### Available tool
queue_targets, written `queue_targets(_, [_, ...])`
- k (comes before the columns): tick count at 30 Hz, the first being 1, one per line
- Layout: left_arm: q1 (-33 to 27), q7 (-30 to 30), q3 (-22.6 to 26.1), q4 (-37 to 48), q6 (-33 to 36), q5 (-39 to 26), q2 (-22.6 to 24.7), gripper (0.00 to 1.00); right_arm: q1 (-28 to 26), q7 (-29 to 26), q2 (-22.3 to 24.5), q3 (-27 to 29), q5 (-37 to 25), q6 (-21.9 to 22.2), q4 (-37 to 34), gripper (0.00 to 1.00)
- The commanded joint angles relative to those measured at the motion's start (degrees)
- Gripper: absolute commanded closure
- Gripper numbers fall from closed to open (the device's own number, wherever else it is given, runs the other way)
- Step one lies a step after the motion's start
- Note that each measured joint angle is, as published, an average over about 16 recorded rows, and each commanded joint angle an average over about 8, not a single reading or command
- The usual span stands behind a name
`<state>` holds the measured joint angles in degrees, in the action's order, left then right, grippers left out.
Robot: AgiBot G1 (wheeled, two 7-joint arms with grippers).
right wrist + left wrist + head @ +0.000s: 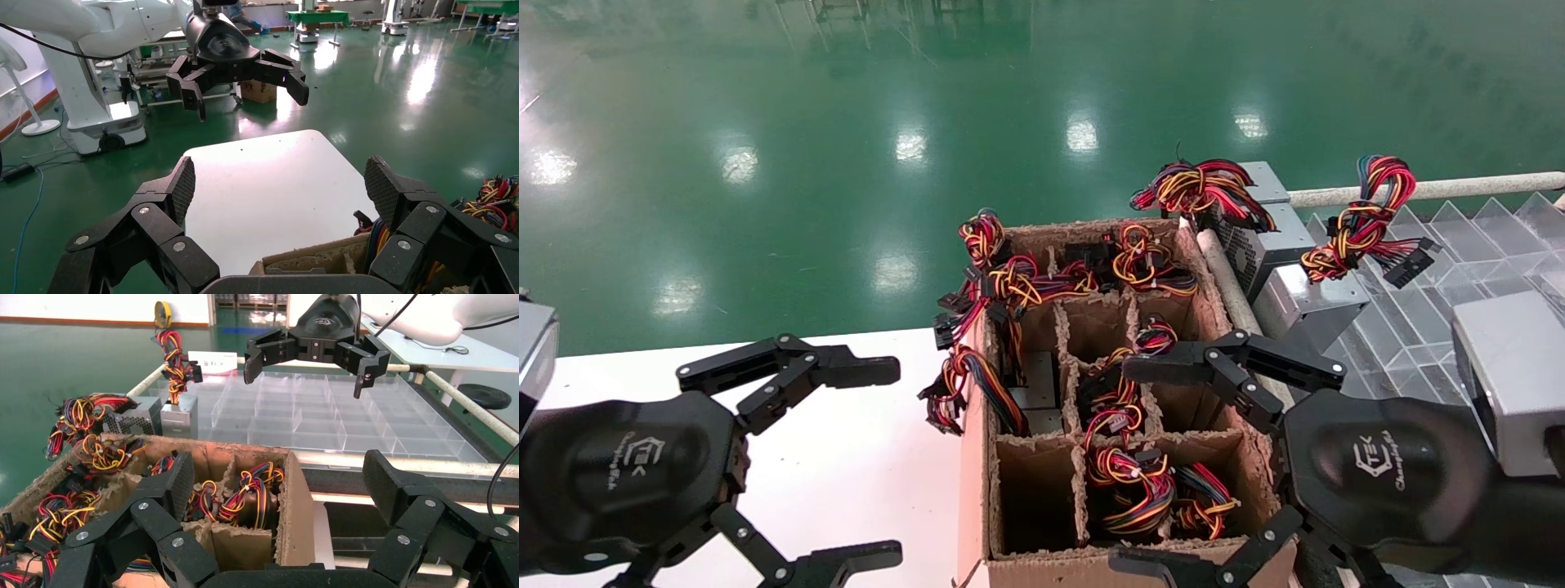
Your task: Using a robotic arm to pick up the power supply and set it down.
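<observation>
Several power supplies sit in the cells of a torn cardboard box (977,506), mostly hidden under red, yellow and blue wire bundles (1128,482); one silver top (1035,390) shows. Another silver-grey power supply (1307,300) (179,415) stands on the clear tray, its wire loop (1361,214) raised above it. My right gripper (1136,465) (283,185) hangs open above the box's right-hand cells, holding nothing. Over the white table my left gripper (878,464) (281,481) is open and empty, to the left of the box.
A grey box with a perforated vent face (1250,241) (131,419) and its own wire bundle stands behind the silver one. The clear partitioned tray (1426,327) lies right of the box, edged by rails (1483,186). The white table (269,184) meets green floor (846,122).
</observation>
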<state>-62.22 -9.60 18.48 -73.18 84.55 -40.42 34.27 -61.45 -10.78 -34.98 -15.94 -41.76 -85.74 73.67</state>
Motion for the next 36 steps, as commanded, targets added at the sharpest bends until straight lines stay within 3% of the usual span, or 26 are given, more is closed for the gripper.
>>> queue_targets(1, [0.0,0.0,0.0,0.0,0.0,0.0,0.0,0.0,-0.05,0.01,-0.01,-0.03,-0.03,0.01,-0.05,0.0])
queue_targets(36, [0.0,0.0,0.0,0.0,0.0,0.0,0.0,0.0,-0.23,0.08,-0.04,-0.13,-0.14,0.1,-0.27,0.0])
